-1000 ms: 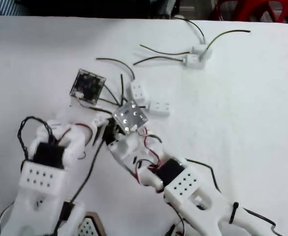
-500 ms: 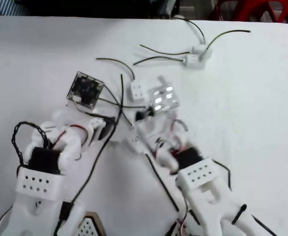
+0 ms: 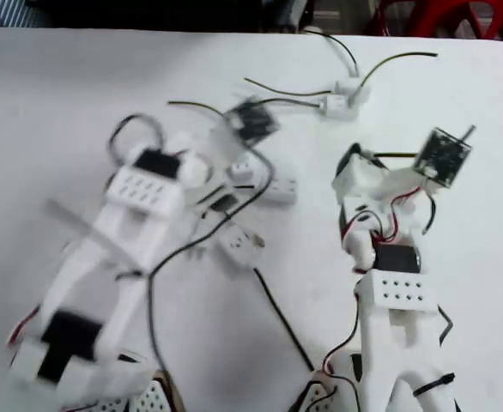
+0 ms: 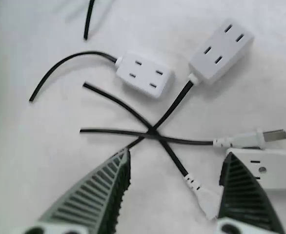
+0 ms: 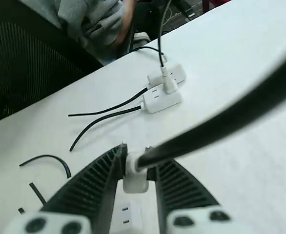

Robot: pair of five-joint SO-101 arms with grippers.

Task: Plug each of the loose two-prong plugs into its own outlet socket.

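Left gripper [image 4: 177, 157] open, likely nearer: loose plug [image 4: 205, 201] between fingers, just beside socket block [image 4: 272, 168], long axis along its cord. Right gripper [image 5: 135, 155] clamped on second plug [image 5: 134, 176].

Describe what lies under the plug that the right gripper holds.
Under the plug in the right gripper sits a white outlet block, two slots showing. The plug covers its prongs, so whether they have entered the block is hidden.
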